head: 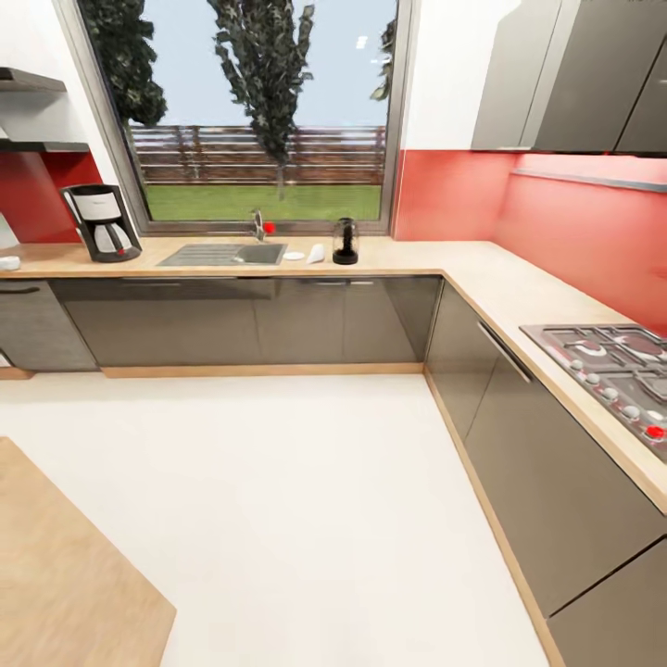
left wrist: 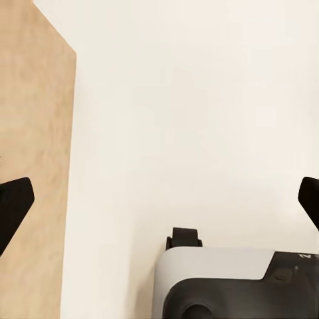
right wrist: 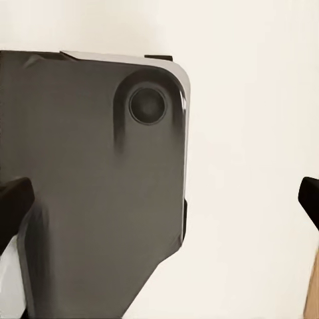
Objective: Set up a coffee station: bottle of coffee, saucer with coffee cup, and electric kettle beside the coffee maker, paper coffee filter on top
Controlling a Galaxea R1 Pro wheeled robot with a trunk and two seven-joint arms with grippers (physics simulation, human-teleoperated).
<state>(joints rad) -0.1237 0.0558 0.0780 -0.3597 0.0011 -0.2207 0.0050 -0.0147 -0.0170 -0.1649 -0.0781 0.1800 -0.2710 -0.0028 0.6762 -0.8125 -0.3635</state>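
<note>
— What's nearest you?

— My own base and bare white floor (head: 306, 500), seen from both wrists. My left fingers (left wrist: 13, 209) stand wide apart with nothing between them; the right fingers (right wrist: 13, 203) are likewise spread and empty. A wooden table corner (head: 65, 574) sits close on my left.

— And the task's things?

— All far off, on the counter (head: 408, 255) under the window. The coffee maker (head: 102, 222) stands at its left end. Past the sink (head: 227, 254), a small white saucer-like disc (head: 294, 256) lies beside a white item (head: 317, 253) I can't identify, then a dark glass container (head: 346, 241), possibly the electric kettle. I can't tell where the coffee bottle is; shelves (head: 37, 111) show at the upper left.

— Risks?

— I'd guess clipping the table corner as I roll forward, or the corner cabinets by the stove (head: 611, 366) if I swing wide. Reaching for those tiny white pieces from a poor stance could knock them into the sink.

— Any writing?

— None readable; the coffee maker's face is too small.
</note>
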